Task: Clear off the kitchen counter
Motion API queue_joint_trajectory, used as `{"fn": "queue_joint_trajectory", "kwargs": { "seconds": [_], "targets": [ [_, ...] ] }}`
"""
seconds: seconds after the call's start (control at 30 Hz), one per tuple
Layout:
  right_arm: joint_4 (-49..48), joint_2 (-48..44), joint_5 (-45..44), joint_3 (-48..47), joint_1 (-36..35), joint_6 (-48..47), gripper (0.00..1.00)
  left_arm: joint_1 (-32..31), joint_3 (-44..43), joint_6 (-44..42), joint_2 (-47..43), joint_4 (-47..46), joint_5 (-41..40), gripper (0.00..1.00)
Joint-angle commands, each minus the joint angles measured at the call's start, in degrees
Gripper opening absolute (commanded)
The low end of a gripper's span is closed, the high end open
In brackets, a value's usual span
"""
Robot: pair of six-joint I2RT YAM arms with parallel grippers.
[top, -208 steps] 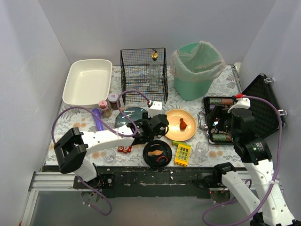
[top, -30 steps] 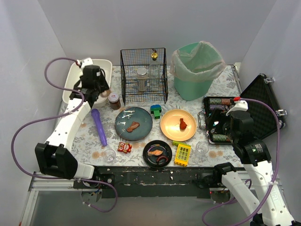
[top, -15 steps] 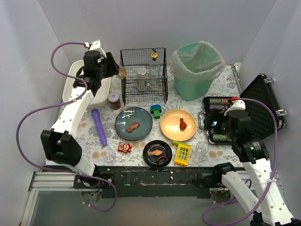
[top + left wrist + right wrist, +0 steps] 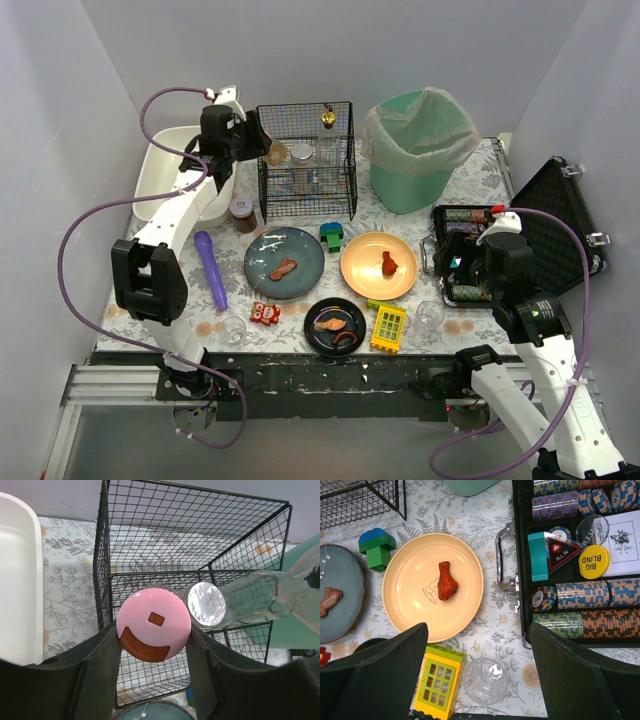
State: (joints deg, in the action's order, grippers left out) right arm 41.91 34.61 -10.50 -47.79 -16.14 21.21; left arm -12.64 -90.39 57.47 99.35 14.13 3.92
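The left arm and the right arm were built of smooth white links joined by blocky black housings. A thin purple cable looped loosely along each.

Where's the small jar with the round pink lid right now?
Clamped in the left gripper, the pink-lidded jar is held at the left end of the black wire basket, back left in the top view, next to a silver-capped jar inside it.

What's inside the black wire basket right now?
A silver-lidded jar and a clear glass bottle. The pink-lidded jar in the left gripper covers part of the basket floor.
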Motion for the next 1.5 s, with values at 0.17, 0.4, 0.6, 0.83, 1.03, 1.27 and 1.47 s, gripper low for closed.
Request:
{"fn": "queue_joint_trajectory", "kwargs": {
  "seconds": [0.17,0.4,0.6,0.83,1.03,1.27,1.47],
  "targets": [
    [-1.7,0.5,-0.9,-0.6,0.1,-0.4,0.91,-6.2,-0.9,-8.6,4.3,-2.1,-12.9,0.0],
    [-2.1,0.6,-0.8,-0.2,0.2,-0.4,0.91,-9.2,-1.5,-13.0,8.4,-2.0,-21.3,0.0],
    [-2.1,0.6,-0.9,-0.3,0.1,-0.3,0.91,-9.9,-3.2,-13.9,12.2,0.4,-22.8,0.21],
    [-1.8,0.5,-1.4,-0.4,0.1,-0.5,0.91,-9.9,-2.7,-12.2,12.4,1.3,-22.4,0.55],
    [-1.9,0.6,-1.0,-0.6,0.1,-0.5,0.91,-9.9,-2.2,-11.6,10.3,1.6,-22.6,0.67],
    [-1.8,0.5,-0.4,-0.6,0.1,-0.5,0.91,-9.9,1.1,-9.0,1.0,1.8,-22.9,0.7],
    [-2.1,0.4,-0.1,-0.2,0.1,-0.4,0.91,-7.1,11.7,-1.6,-11.1,1.7,-23.0,0.73]
  ]
}}
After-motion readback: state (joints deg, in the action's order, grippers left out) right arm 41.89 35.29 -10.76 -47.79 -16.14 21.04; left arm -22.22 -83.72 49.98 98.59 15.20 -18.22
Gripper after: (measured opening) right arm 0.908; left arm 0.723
